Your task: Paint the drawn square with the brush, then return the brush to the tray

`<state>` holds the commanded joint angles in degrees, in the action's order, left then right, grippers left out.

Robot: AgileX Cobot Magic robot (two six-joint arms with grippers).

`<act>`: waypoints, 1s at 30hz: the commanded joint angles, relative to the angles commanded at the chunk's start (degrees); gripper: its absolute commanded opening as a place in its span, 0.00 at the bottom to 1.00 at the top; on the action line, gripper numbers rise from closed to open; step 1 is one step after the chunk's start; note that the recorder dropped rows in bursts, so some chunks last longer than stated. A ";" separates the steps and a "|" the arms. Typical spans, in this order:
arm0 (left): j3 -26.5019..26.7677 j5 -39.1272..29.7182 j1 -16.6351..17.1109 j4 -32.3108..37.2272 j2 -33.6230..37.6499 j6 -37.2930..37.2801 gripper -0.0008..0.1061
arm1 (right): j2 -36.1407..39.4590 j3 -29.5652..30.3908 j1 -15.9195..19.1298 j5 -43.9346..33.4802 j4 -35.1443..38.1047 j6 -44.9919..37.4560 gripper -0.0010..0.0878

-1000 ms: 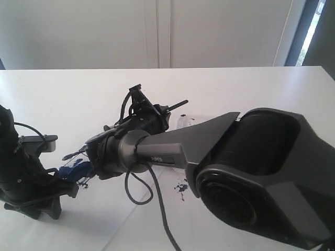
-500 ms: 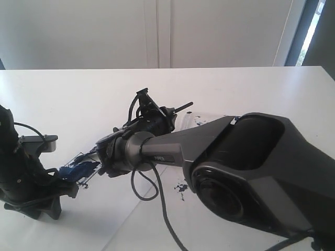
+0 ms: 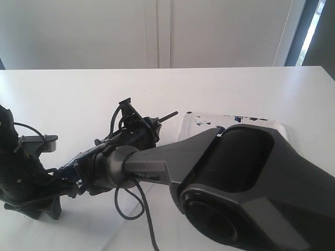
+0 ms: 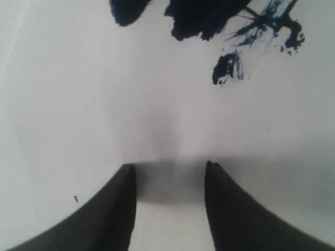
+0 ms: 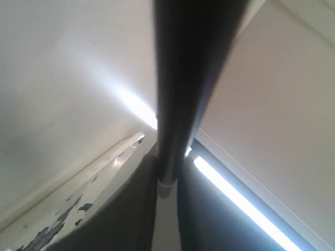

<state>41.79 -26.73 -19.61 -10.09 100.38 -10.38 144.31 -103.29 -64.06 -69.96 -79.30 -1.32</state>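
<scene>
setting: white table [image 3: 63, 89], pale panelled wall [image 3: 104, 31] behind, dark window strip [image 3: 319, 36] at 2 o'clock in the exterior view.
right gripper [image 5: 166, 180]: mine, clamped on the brush [image 3: 168, 115]. Black handle runs straight out between the fingers.
right arm: reaches across the middle towards 8 o'clock and fills the foreground.
brush position: handle end pokes up towards 2 o'clock from the gripper. Tip hidden under my wrist, so I can't tell if it touches.
drawn square [image 3: 71, 168]: at 8 o'clock on the table, mostly covered by my wrist. Only a blue sliver shows.
left gripper [image 4: 170, 166]: fingers apart, nothing between them, hanging low over the white surface [image 4: 78, 104].
paint seen from the left wrist: dark blue paint smears [image 4: 204, 15] and a small splatter [image 4: 226, 68] beyond the fingertips.
tray [image 3: 246, 119]: clear, with dark paint blots, at 3 o'clock and well apart from the square. My forearm covers its near side.
stage: my guess is painting, with the return to the tray not yet done.
risk 1: strokes go outside the outline, because my wrist hides the tip and the square.
risk 2: right wrist bumps the left gripper, since they sit just beside each other.
risk 3: a loaded tip drips on the way to 3 o'clock.
risk 4: the long brush rolls off the rim if I let go too soon.
</scene>
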 joint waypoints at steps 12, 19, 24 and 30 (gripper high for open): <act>0.00 0.00 0.00 0.00 0.00 0.00 0.46 | -0.59 0.00 4.74 0.00 -0.45 0.00 0.01; 0.00 0.15 0.00 0.00 0.00 0.00 0.46 | -0.87 0.11 3.44 0.00 2.88 0.00 0.01; 0.00 0.52 0.00 0.00 0.00 -0.10 0.46 | -0.87 0.11 1.38 0.00 3.67 -0.11 0.01; 0.00 1.77 0.12 0.00 0.00 -0.92 0.46 | -1.45 1.21 1.06 0.00 4.64 -1.22 0.01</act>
<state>41.79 -24.96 -19.49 -10.09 100.38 -11.30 142.86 -102.08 -63.00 -69.96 -74.66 -2.54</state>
